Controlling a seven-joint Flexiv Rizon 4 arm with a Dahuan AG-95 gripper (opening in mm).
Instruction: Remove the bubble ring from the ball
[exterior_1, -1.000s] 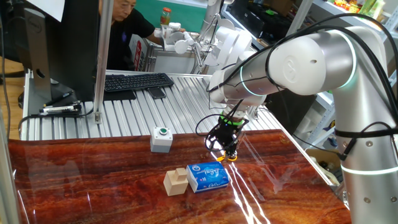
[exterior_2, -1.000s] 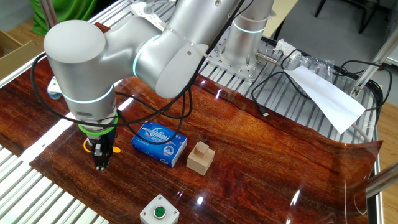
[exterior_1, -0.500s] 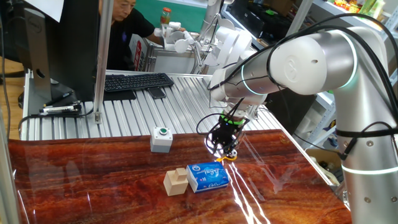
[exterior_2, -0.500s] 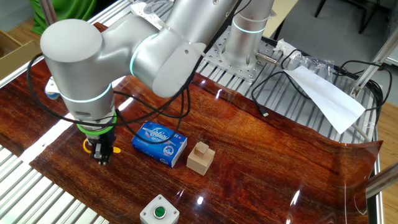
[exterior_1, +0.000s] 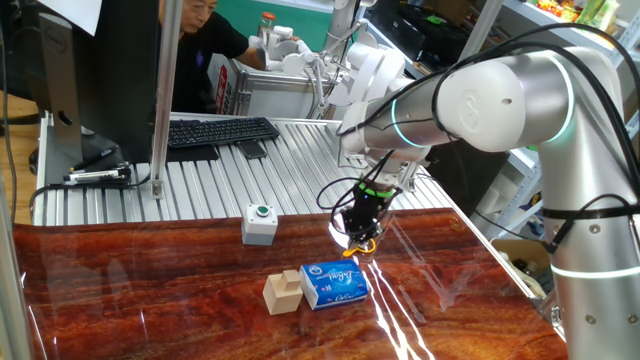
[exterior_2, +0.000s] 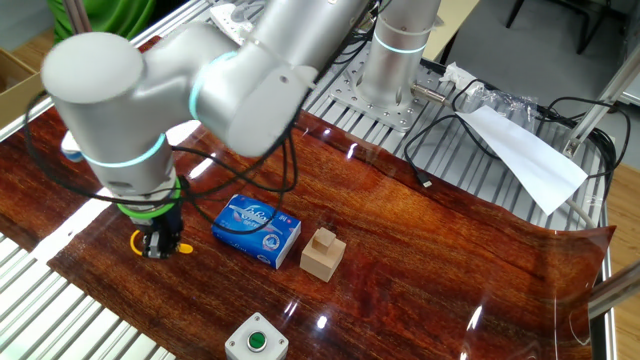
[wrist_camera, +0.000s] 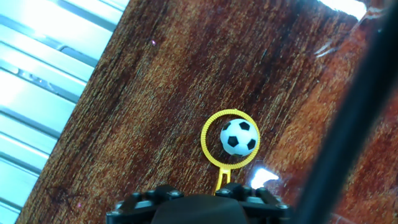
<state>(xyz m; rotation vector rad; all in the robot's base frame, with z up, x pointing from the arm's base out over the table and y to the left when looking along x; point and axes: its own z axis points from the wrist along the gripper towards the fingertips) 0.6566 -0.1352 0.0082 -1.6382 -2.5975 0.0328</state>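
- From where I stand, the black two-finger gripper (exterior_1: 361, 236) hangs over the glossy red-brown wooden table (exterior_1: 150, 300), its fingers closed on the short stem of the thin yellow wire bubble ring (wrist_camera: 228, 139).
- In the hand view the ring's loop sits around the tiny white ball with black patches (wrist_camera: 239, 137); the ball shows toward the 3 o'clock side of the loop, and I cannot tell whether the loop is off the wood.
- In the other fixed view the ring (exterior_2: 139, 241) pokes out as a yellow arc at 9 o'clock of the gripper (exterior_2: 156, 244); the ball is hidden there.
- The blue rectangular tissue pack (exterior_1: 334, 283) lies near the gripper, at about 7 o'clock of it in one fixed view.
- A pale wooden stepped block (exterior_1: 283, 292) sits just beside the pack at its 9 o'clock.
- A grey box with a green button (exterior_1: 260, 224) stands well apart, at the table's far edge.
- Black cables (exterior_2: 240, 185) loop from the arm's wrist over the pack side.
- The table edge, meeting ribbed metal slats (wrist_camera: 43, 81), runs close by at 9 o'clock in the hand view; bare wood lies around the ball on the other sides.
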